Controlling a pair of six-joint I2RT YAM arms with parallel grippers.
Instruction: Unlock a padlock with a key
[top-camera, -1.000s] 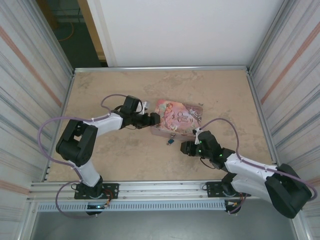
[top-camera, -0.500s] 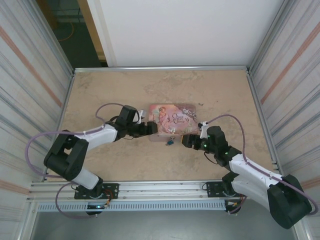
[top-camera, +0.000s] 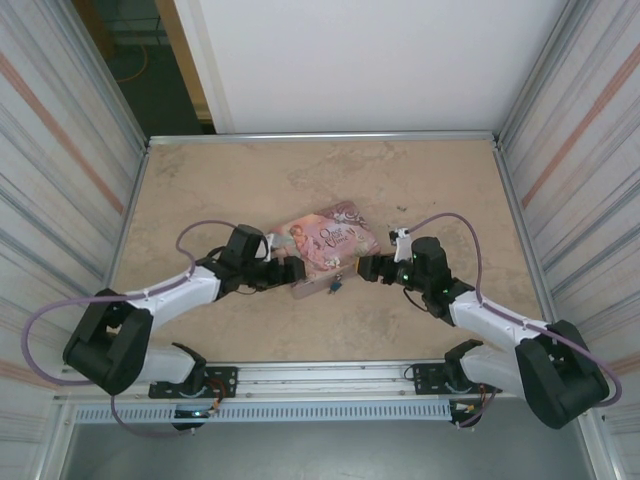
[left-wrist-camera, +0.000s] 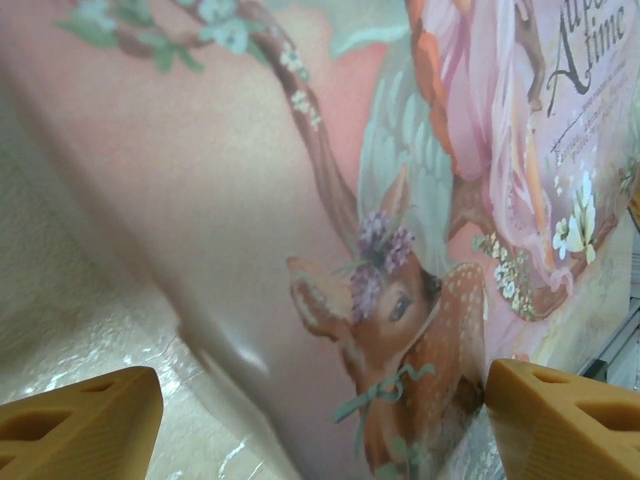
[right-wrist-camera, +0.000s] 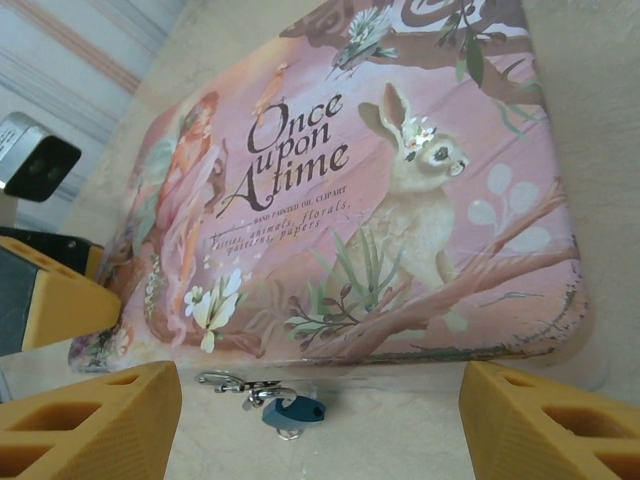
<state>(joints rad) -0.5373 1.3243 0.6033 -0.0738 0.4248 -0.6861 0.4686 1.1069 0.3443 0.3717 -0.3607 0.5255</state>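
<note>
L pincer (left-wrist-camera: 322, 392): spread, astride pink illustrated rectangular tin (left-wrist-camera: 230, 180).
R pincer (right-wrist-camera: 320, 392): spread, empty.
Padlock (right-wrist-camera: 293, 412): tiny, blue body, silvery shackle, at tin's front edge.
Risk: tin not clamped, may slide; lock swings away.

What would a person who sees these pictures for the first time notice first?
The pink tin, lettered "Once upon A time", lies mid-table between the left gripper and the right gripper, both open. A tiny blue padlock sits at the tin's near edge.
</note>
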